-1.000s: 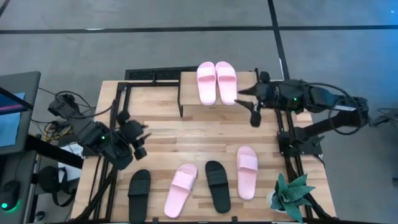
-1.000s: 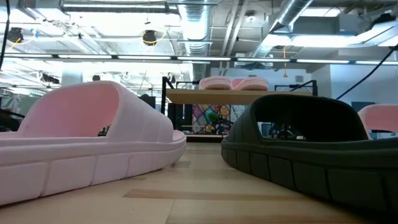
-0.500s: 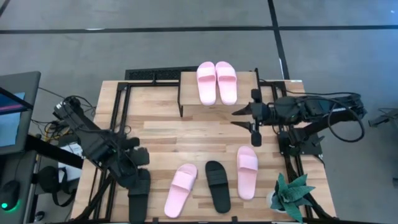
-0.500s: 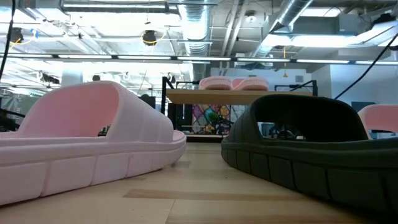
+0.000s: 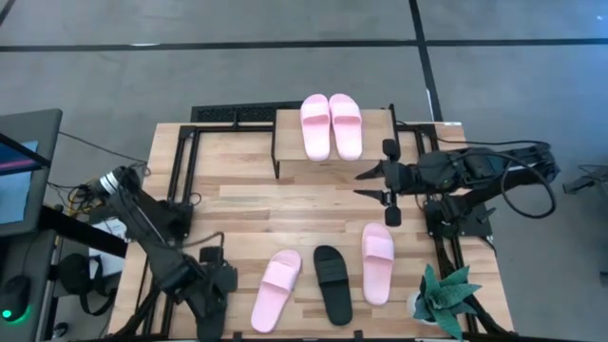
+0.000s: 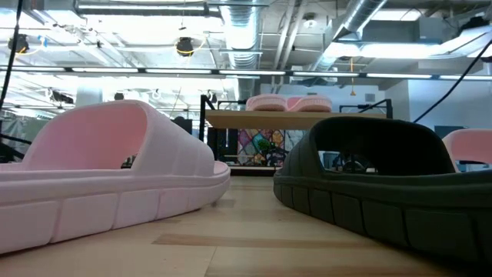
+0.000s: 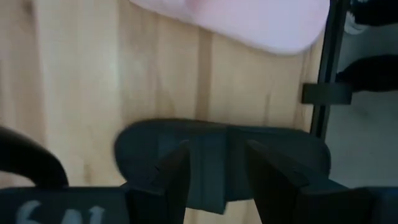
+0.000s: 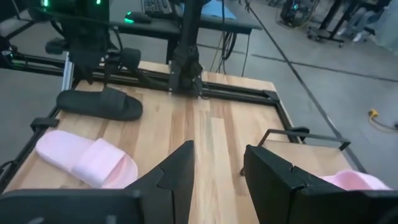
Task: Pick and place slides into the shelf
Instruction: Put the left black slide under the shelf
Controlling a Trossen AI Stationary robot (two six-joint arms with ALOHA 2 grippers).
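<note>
High view: the left claw (image 5: 211, 290) is seen low over the near-left corner of the bench (image 5: 247, 204), directly above the black slide (image 5: 213, 318) lying there, most of which is hidden under the arm. In the left wrist view, the 2 fingers (image 7: 171, 177) stand parted on either side of that slide's wide strap (image 7: 217, 149), with nothing gripped yet; the claw is released. The slide's long axis is judged to run front to back on the bench, so the fingers span the strap along the slide's length, which is the relation the coming grasp depends on. The right claw (image 5: 372, 181) is held above the bench just in front of the shelf (image 5: 380, 142), fingers spread and empty, well apart from any slide. 2 pink slides (image 5: 331, 125) are already set side by side on the shelf's top board. 4 slides are left on the bench: the black one under the left claw, a pink slide (image 5: 276, 290), a second black slide (image 5: 332, 283) and another pink slide (image 5: 377, 263), in a row along the near edge. The left arm is plainly nearer the corner slide; the right arm is nearer the pink slide at the row's right end. A straight descent and closure on the strap is judged to be the next step.
</note>
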